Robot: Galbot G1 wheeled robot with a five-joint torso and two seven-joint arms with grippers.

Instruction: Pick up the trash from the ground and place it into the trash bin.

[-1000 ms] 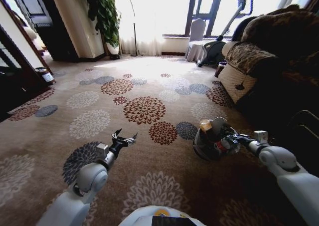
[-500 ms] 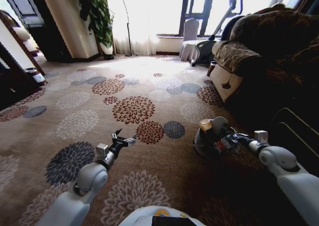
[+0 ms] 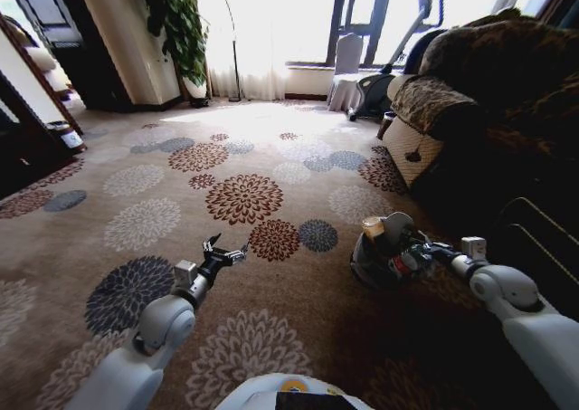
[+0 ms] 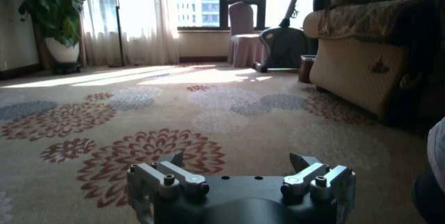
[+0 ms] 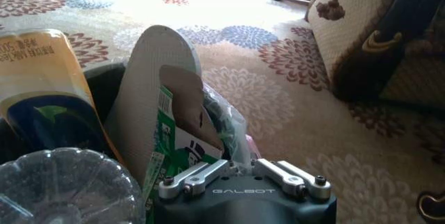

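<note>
While the right tool point(image 3: 409, 258) sits at the rim of the trash bin point(image 3: 362, 270), right of centre in the head view, its jaws look pressed together on the liner edge, though what they pinch is hard to make out. The bin is packed: a yellow packet point(image 5: 41, 86), a green-and-white carton point(image 5: 177, 140) and a clear bottle point(image 5: 66, 187). The left tool point(image 3: 224, 252), lower left of centre, hangs spread apart and empty over the carpet point(image 3: 271, 328), well apart from the bin.
</note>
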